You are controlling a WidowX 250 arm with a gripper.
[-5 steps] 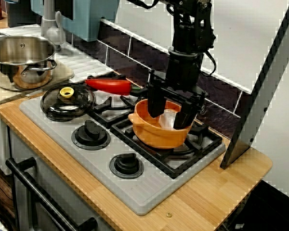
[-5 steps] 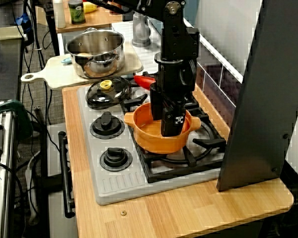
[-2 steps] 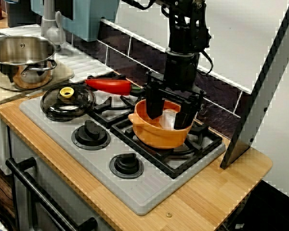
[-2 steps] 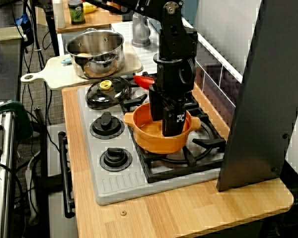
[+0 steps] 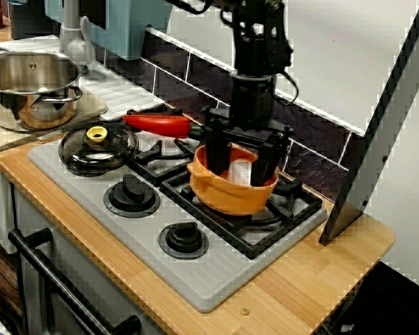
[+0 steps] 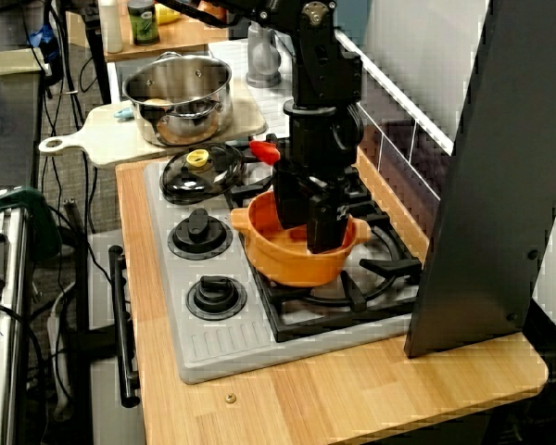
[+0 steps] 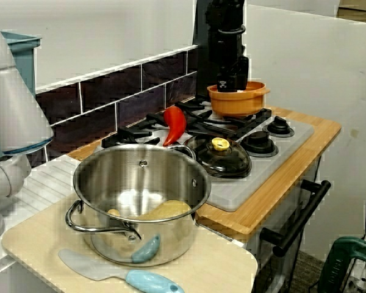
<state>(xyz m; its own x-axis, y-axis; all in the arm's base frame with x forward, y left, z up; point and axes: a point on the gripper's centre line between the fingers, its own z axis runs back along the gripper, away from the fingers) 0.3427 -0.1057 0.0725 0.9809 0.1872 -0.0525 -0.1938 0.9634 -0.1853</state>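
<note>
one claw (image 5: 240, 166) in one orange pot (image 5: 227, 199) — one lid (image 5: 98, 148)

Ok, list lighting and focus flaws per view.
Side view: the black end effector barely separates from the dark tiles. High view: a dark panel hides the right side. Low view: glare streaks the steel pot; the orange bowl sits far off.

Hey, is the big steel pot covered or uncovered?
Uncovered: the steel pot shows its inside; a glass lid lies on the stovetop.
</note>
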